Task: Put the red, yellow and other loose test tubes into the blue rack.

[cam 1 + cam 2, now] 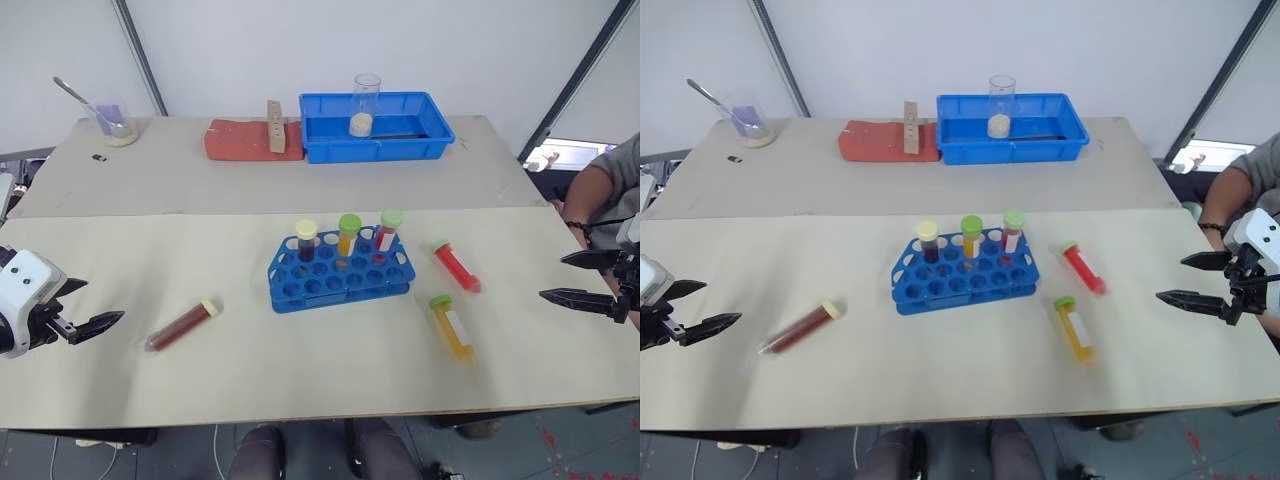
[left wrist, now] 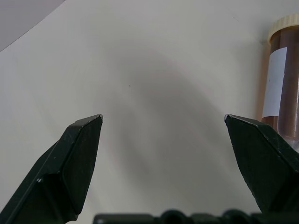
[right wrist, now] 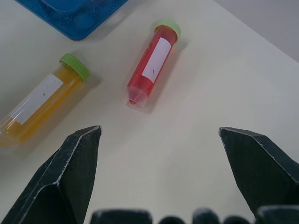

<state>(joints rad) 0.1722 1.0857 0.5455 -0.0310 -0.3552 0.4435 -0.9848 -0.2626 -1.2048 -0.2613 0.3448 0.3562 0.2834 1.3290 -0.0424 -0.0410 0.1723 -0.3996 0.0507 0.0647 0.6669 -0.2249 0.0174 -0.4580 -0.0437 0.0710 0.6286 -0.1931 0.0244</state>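
Note:
The blue rack (image 1: 340, 270) stands mid-table with three capped tubes upright in its back row. To its right lie a red tube (image 1: 456, 266) and a yellow tube (image 1: 450, 326), both green-capped and labelled. Left of the rack lies a dark red-brown tube (image 1: 182, 325) with a cream cap. My left gripper (image 1: 105, 300) is open, just left of the dark tube (image 2: 280, 84), which lies beside one finger. My right gripper (image 1: 552, 277) is open at the table's right edge, facing the red tube (image 3: 154, 63) and the yellow tube (image 3: 42, 100). Nothing is between either pair of fingers.
At the back stand a blue tray (image 1: 375, 152) holding a glass beaker (image 1: 365, 105) of powder, a red pad (image 1: 240, 140) with a wooden block (image 1: 274, 126), and a beaker with a spoon (image 1: 112, 122). A person's arm (image 1: 600, 190) shows at the far right.

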